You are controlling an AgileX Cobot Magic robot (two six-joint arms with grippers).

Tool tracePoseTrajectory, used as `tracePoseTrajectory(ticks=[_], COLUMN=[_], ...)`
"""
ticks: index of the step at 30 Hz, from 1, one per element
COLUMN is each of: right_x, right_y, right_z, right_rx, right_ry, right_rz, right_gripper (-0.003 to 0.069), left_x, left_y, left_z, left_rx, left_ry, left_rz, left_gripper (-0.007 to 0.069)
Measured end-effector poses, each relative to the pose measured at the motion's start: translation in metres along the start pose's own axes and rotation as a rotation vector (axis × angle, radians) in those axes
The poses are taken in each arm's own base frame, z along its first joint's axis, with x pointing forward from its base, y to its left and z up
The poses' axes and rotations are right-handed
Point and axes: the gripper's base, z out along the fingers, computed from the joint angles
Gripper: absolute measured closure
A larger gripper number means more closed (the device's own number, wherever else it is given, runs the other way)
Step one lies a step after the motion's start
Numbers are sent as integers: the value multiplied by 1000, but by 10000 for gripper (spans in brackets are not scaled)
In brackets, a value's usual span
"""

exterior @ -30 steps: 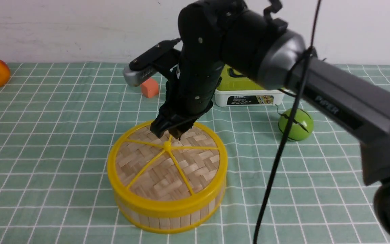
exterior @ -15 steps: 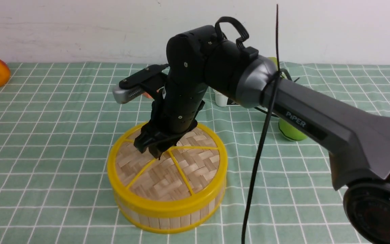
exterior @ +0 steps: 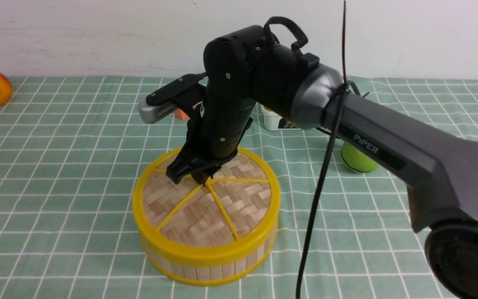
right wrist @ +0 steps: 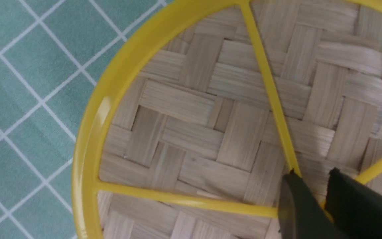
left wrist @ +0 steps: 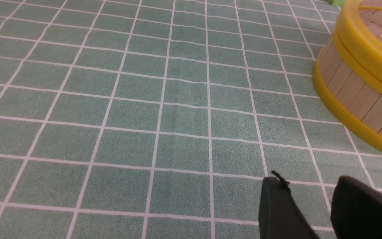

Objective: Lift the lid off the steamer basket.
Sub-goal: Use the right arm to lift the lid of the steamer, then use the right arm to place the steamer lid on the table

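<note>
Lid (exterior: 206, 216) sits flat on the steamer basket (exterior: 206, 270), near the middle of the green-checked bench (exterior: 56, 187), in the same place as a second ago. What differs is the right gripper (exterior: 199, 178). A second ago it hung higher, over the far part of the lid, and the yellow centre knob showed plainly in front of it. Now it has come down onto the hub where the spokes meet, and the knob is hidden from the front. In the right wrist view its jaws (right wrist: 313, 172) stand narrow, drawn in on the knob with a sliver of yellow between them. The lowered arm now covers most of the white box (exterior: 274, 120) and part of the green ball (exterior: 357, 160). The left gripper (left wrist: 310, 181) hovers low beside the basket wall, its jaws apart with only cloth between them.
</note>
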Motion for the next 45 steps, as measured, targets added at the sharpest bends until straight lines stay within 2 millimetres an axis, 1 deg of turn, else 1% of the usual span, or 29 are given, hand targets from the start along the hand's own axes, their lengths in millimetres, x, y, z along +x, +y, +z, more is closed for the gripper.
tracePoseTrajectory(ticks=[1,2,4,5,6,7,8,9,10,11,12,13,14,15,16,17,18,21,23,26,27,28,31,32,36,41,43,44,45], right_x=[0,-1,-3,-3,-2,-1,3,6,16,24,37,41,61,72,90,95,113,148,170,185,186,192,195,195,194,196,196,196,196], right_y=[-1,-2,-4,-7,-8,-9,-12,-13,-17,-21,-27,-29,-39,-45,-54,-55,-63,-83,-93,-102,-101,-104,-110,-110,-118,-122,-124,-124,-124], right_z=[-10,-27,-64,-91,-109,-113,-138,-150,-172,-183,-189,-195,-197,-196,-192,-187,-181,-163,-137,-109,-107,-92,-65,-65,-36,-16,-13,-13,-14], right_rx=[19,46,104,145,164,173,196,203,221,228,236,241,254,261,268,264,265,270,258,260,258,259,265,265,264,257,257,257,259], right_ry=[-6,-25,-86,-135,-169,-175,-215,-234,-256,-258,-235,-239,-192,-162,-111,-88,-51,-36,-31,-60,-51,-68,-91,-90,-90,-63,-61,-61,-66], right_rz=[-8,-19,-36,-43,-44,-44,-39,-36,-24,-11,7,14,46,64,99,107,154,263,332,368,369,375,375,377,384,406,416,416,416], right_gripper=[581,581,581,581,581,581,581,581,581,581,581,581,580,580,580,580,580,580,580,580,580,580,580,580,580,550,504,500,469], left_x=[0,0,0,0,0,0,0,0,0,0,0,0,0,0,0,0,0,0,0,0,0,0,0,0,0,0,0,0,0], left_y=[0,0,0,0,0,0,0,0,0,0,0,0,0,0,0,0,0,0,0,0,0,0,0,0,0,0,0,0,0], left_z=[0,0,0,0,0,0,0,0,0,0,0,0,0,0,0,0,0,0,0,0,0,0,0,0,0,0,0,0,0], left_rx=[0,0,0,0,0,0,0,0,0,0,0,0,0,0,0,0,0,0,0,0,0,0,0,0,0,0,0,0,0], left_ry=[0,0,0,0,0,0,0,0,0,0,0,0,0,0,0,0,0,0,0,0,0,0,0,0,0,0,0,0,0], left_rz=[0,0,0,0,0,0,0,0,0,0,0,0,0,0,0,0,0,0,0,0,0,0,0,0,0,0,0,0,0], left_gripper=[386,386,386,386,386,386,386,386,386,386,386,386,386,386,386,386,386,386,386,386,386,386,386,386,386,386,386,386,386])
